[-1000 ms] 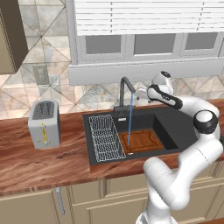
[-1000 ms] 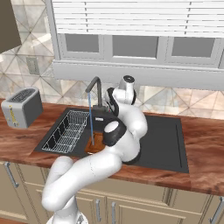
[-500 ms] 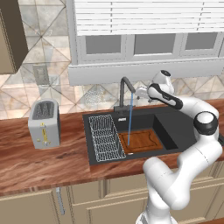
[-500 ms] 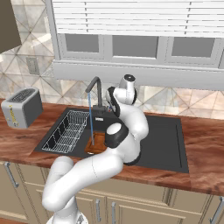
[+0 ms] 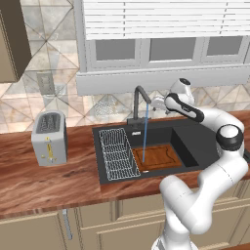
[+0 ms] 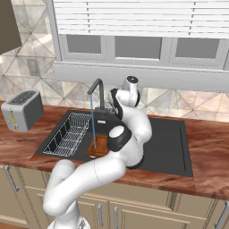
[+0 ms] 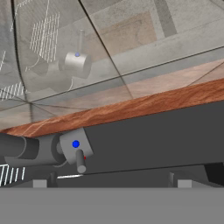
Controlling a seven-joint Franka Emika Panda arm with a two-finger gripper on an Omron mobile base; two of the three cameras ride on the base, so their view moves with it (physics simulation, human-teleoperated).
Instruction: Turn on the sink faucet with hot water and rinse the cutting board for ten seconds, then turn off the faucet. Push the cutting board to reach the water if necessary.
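The dark grey sink faucet (image 5: 138, 103) stands behind the black sink (image 5: 122, 178). A thin blue stream of water (image 5: 145, 128) falls from its spout onto the reddish-brown cutting board (image 5: 159, 156), which lies flat in the basin. My gripper (image 5: 157, 103) hovers just right of the spout, open and empty. In the hand view the faucet's square base (image 7: 75, 146) with its blue dot and small lever (image 7: 80, 161) sits left of centre, a little beyond my gripper (image 7: 111, 184). From the right the water (image 6: 93, 121) lands on the cutting board (image 6: 100, 146), which is partly hidden by my arm.
A silver wire rack (image 5: 117, 152) fills the left part of the basin beside the board. A grey toaster (image 5: 49, 137) stands on the wooden counter (image 5: 44, 180) to the left. Tiled wall and a window sill rise close behind the faucet.
My hand has stayed in place beside the faucet. The water keeps running onto the board, which has not moved.
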